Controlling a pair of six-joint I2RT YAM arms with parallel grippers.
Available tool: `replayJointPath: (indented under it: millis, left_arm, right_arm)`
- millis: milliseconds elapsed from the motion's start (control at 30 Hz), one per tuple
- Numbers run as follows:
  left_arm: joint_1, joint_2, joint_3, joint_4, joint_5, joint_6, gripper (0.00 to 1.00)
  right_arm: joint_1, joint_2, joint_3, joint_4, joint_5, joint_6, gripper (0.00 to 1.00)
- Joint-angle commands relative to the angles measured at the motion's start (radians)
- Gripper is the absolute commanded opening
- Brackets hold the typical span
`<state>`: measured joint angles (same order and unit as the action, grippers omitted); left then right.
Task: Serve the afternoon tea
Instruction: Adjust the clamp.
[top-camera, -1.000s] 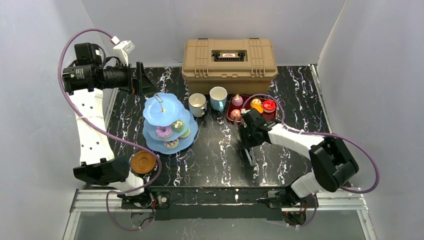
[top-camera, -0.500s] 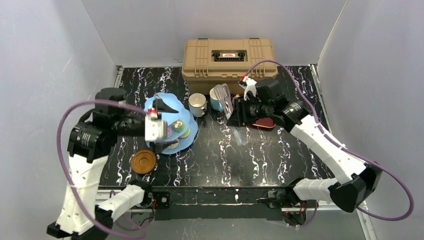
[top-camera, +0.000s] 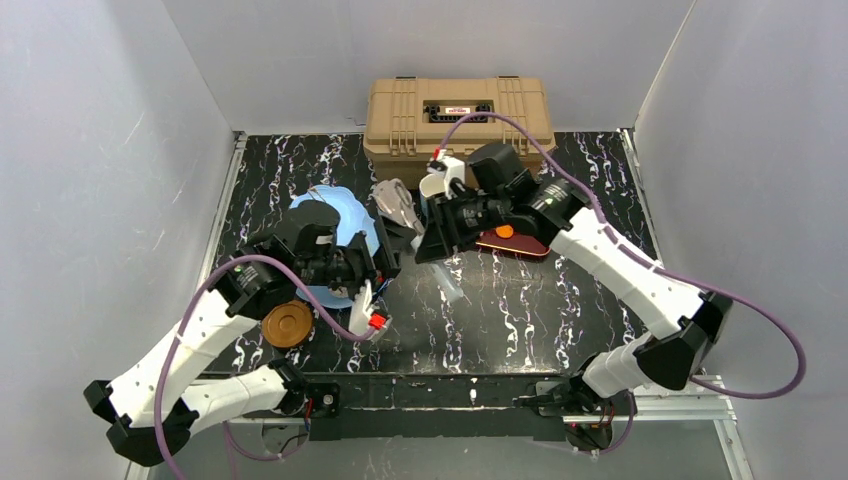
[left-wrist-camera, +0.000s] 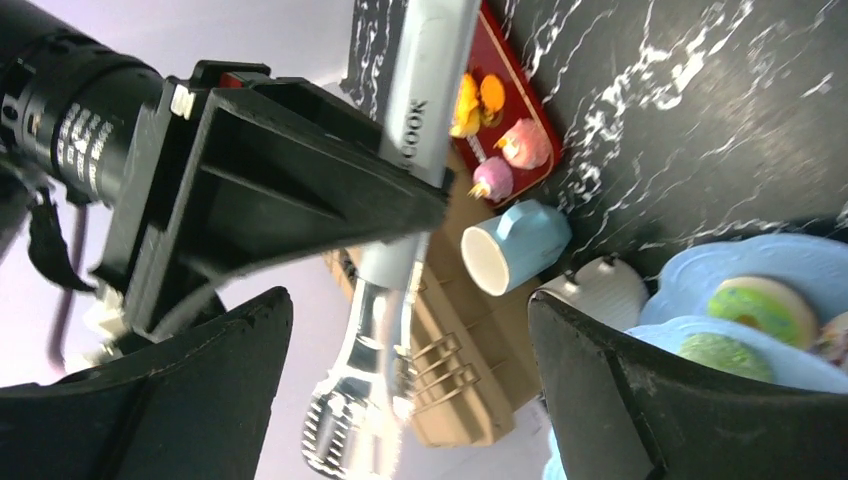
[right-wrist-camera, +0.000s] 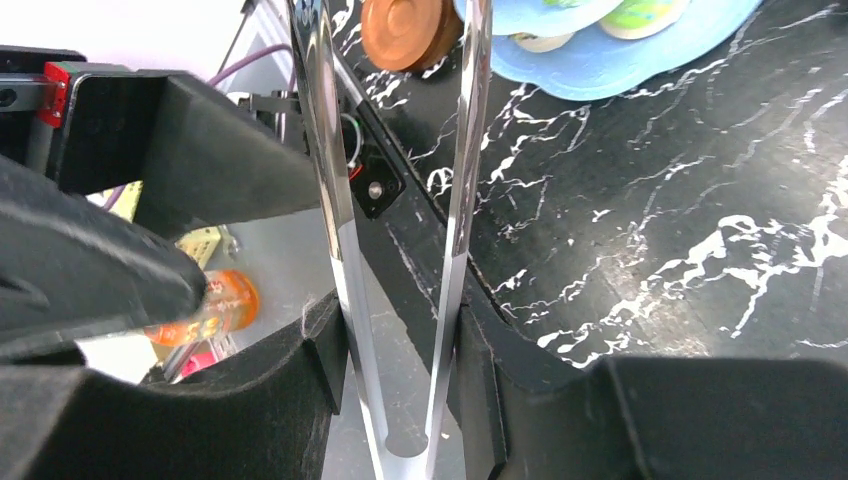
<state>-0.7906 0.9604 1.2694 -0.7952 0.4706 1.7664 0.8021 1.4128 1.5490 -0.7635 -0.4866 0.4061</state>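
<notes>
Here, a black marbled table (top-camera: 560, 310) stands inside grey walls (top-camera: 90, 150), with a tan toolbox (top-camera: 400, 125) at the rear. The left arm (top-camera: 200, 330) is held high above the blue cake stand (top-camera: 345, 215). The left gripper (left-wrist-camera: 405, 305) is released, jaws wide, and faces the right gripper (right-wrist-camera: 395, 370), which grasps the tongs (right-wrist-camera: 330, 200). The blue mug (left-wrist-camera: 515, 245) and white mug (left-wrist-camera: 600, 290) sit just beside the stand. The saucer (top-camera: 287, 324) lies near the front edge. Since half a second before, the left arm has dropped and the grippers have drawn together.
</notes>
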Motion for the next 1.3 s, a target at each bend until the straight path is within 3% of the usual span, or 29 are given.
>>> replayJointPath:
  millis: [0, 267, 467, 767, 833, 900, 1133, 1267]
  left_arm:
    - [-0.043, -0.005, -0.041, 0.155, -0.154, 0.081, 0.84]
    - [-0.066, 0.012, -0.057, 0.249, -0.291, -0.032, 0.71]
    - [-0.074, 0.009, -0.067, 0.249, -0.292, -0.063, 0.63]
    - [-0.079, 0.024, -0.023, 0.25, -0.298, -0.224, 0.16]
    - [-0.079, 0.024, -0.014, 0.263, -0.308, -0.277, 0.08]
    - [-0.079, 0.027, 0.0, 0.266, -0.317, -0.325, 0.02]
    - [-0.082, 0.022, -0.021, 0.298, -0.358, -0.335, 0.0]
    - [-0.086, 0.038, -0.007, 0.311, -0.363, -0.345, 0.0]
  right_arm:
    - [0.053, 0.029, 0.085, 0.006, -0.031, 0.0, 0.03]
    - [0.068, 0.018, 0.059, 0.081, -0.095, 0.03, 0.03]
    - [0.075, 0.0, 0.035, 0.145, -0.119, 0.071, 0.04]
    - [0.083, -0.057, -0.027, 0.214, -0.033, 0.108, 0.11]
    - [0.083, -0.074, -0.043, 0.228, 0.005, 0.118, 0.19]
    - [0.083, -0.092, -0.056, 0.233, 0.052, 0.123, 0.33]
    - [0.083, -0.154, -0.123, 0.288, 0.112, 0.159, 0.56]
    - [0.083, -0.156, -0.141, 0.293, 0.108, 0.166, 0.61]
